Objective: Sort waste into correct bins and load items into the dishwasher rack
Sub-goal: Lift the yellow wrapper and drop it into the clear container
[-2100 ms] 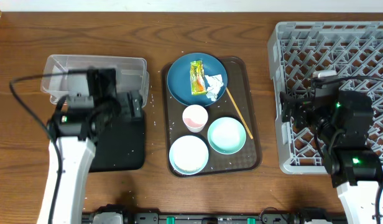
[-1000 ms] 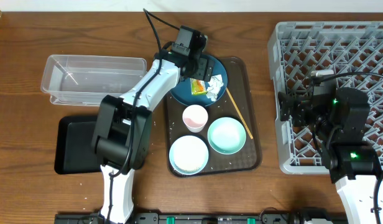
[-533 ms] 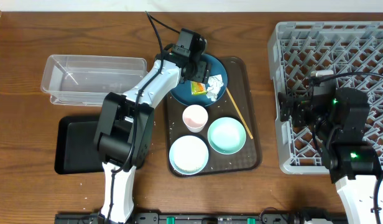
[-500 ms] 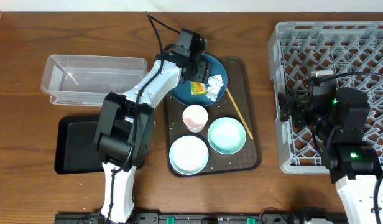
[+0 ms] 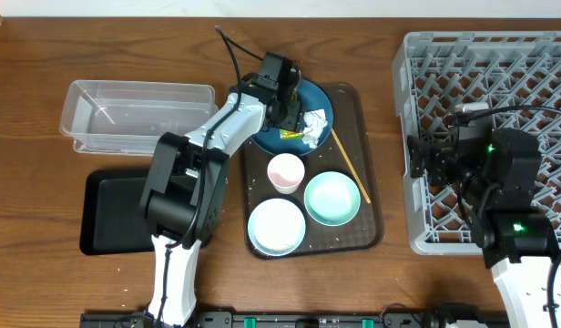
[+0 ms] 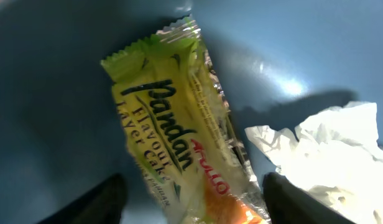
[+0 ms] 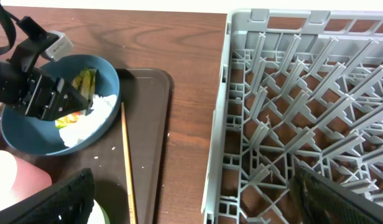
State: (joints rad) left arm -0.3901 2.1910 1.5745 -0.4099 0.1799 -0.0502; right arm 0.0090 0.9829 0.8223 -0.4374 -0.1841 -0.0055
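Since two seconds ago our left arm has swung off the black tray (image 5: 112, 219) and reached across to the dark-blue dish (image 5: 319, 95); over the last half second its left gripper (image 5: 291, 117) has sunk closer to the dish. From overhead, the gripper hides most of the snack wrapper (image 5: 293, 136), with the crumpled tissue (image 5: 316, 122) just beside it, both on the dish at the far end of the brown serving tray (image 5: 370, 214). Our right gripper (image 5: 424, 157) hangs over the dishwasher rack (image 5: 485, 68), well apart, so the left arm is plainly nearer. At the left wrist, the wrapper (image 6: 179, 143) lies directly below us, its long axis running from upper left to lower right, and our fingers (image 6: 98, 202) stand spread on either side of its lower end, holding nothing; we judge a close would pinch it across its narrow width. The tissue (image 6: 328, 149) touches that end, so it might be caught too. At the right wrist, the fingers (image 7: 61, 199) are wide apart and empty, and the wrapper's green end (image 7: 86, 79) shows beside the left gripper.
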